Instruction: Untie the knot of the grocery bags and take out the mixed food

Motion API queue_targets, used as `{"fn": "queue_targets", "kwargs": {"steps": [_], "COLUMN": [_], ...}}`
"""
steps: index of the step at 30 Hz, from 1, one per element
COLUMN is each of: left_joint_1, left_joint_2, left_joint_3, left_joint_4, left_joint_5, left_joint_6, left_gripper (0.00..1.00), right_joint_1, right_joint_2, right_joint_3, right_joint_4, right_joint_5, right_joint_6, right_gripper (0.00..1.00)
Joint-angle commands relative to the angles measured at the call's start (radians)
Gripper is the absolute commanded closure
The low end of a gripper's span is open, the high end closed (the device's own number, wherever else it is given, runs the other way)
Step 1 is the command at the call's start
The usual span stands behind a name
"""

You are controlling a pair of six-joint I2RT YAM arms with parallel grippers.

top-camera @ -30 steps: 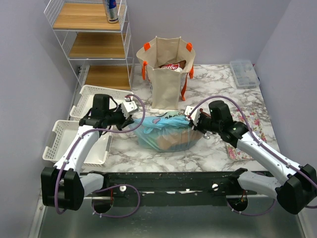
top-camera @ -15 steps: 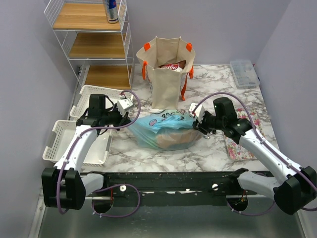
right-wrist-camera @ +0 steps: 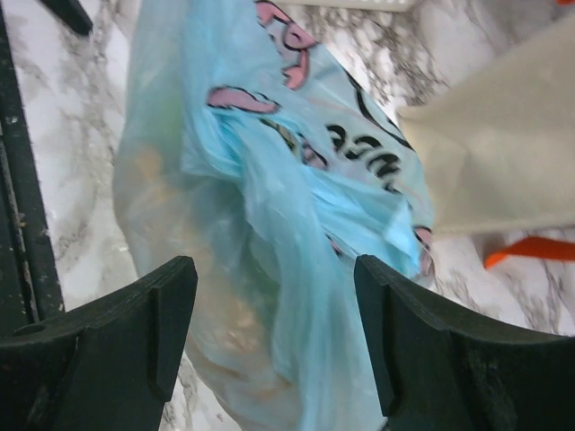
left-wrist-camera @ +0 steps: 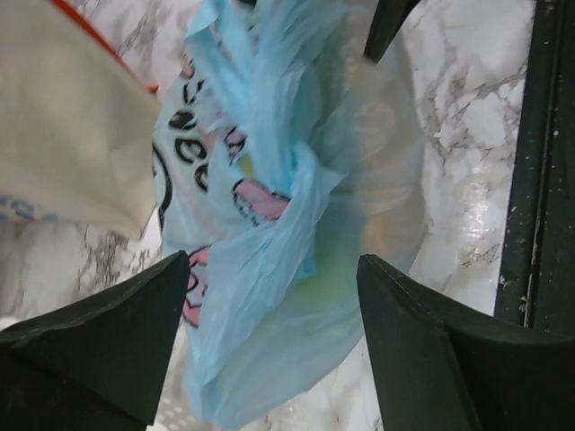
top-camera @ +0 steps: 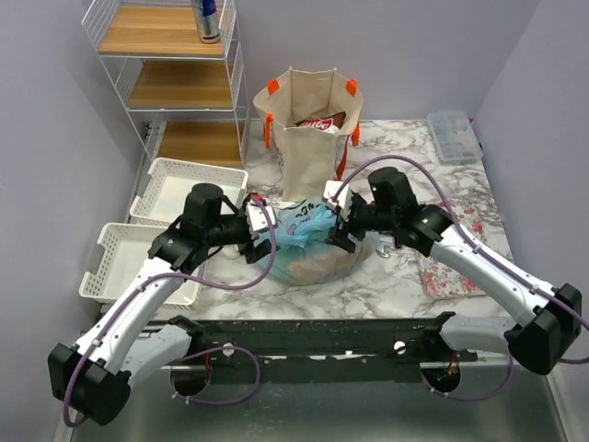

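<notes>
1. Left gripper (left-wrist-camera: 271,260): jaws spread wide, nothing between the pads. The blue bag (left-wrist-camera: 269,206) lies straight ahead of it. Whether the fingertips touch the film I cannot tell.
2. Right gripper (right-wrist-camera: 275,262): jaws also spread wide and holding nothing. It faces the same bag from the opposite side.
3. The bag lies on the table between the two grippers. Its neck is twisted into a knot (left-wrist-camera: 301,180) on top, which looks tied. Pale brown contents show through the film, and I cannot tell what they are.
4. Just beyond the bag, away from both grippers, the tote (top-camera: 308,138) stands upright with its mouth open. It has orange handles, and a red snack packet (top-camera: 317,122) shows at the top.
5. The surface is a white-grey marble table (top-camera: 396,276). A black rail (top-camera: 322,336) runs along its near edge, behind the grippers.
6. Left of the left gripper are two white baskets (top-camera: 189,180) at the table's left edge. Beyond them stands a wire rack (top-camera: 166,83) with wooden shelves and a can (top-camera: 208,18) on its top shelf.
7. Right of the right gripper a floral mat (top-camera: 446,276) lies under the arm. A clear box (top-camera: 453,136) sits at the far right corner.
8. The room has plain lilac walls on the left, back and right.
</notes>
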Motion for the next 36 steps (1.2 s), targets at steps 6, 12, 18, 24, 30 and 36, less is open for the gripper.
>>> {"fn": "queue_targets", "kwargs": {"steps": [6,12,18,24,30,36], "left_joint_1": [-0.243,-0.258,-0.186,0.026,0.097,0.106], "left_joint_2": [0.075,0.159,0.102,0.022,-0.017,-0.045], "left_joint_3": [-0.033,-0.032,-0.033,-0.007,-0.099,-0.108], "left_joint_4": [0.162,0.153,0.122,0.047,0.066,0.033], "left_joint_5": [-0.211,-0.320,-0.340,-0.184,-0.175,-0.108], "left_joint_6": [0.137,0.208,0.149,-0.051,-0.112,-0.139], "left_gripper": [0.30,0.45,0.73,1.00,1.00,1.00], "right_joint_1": [0.124,0.126,0.118,0.057,-0.019,-0.023], "right_joint_2": [0.107,0.104,0.025,-0.098,-0.178,-0.256], "right_joint_3": [0.000,-0.004,-0.041,-0.056,-0.044,-0.069], "right_joint_4": [0.142,0.142,0.123,0.059,0.012,0.128], "right_joint_5": [0.154,0.253,0.409,0.534,0.533,0.446], "right_joint_6": [0.035,0.000,-0.022,0.049,0.201,0.320], "right_gripper": [0.39,0.67,0.99,0.99,0.99,0.99]}}
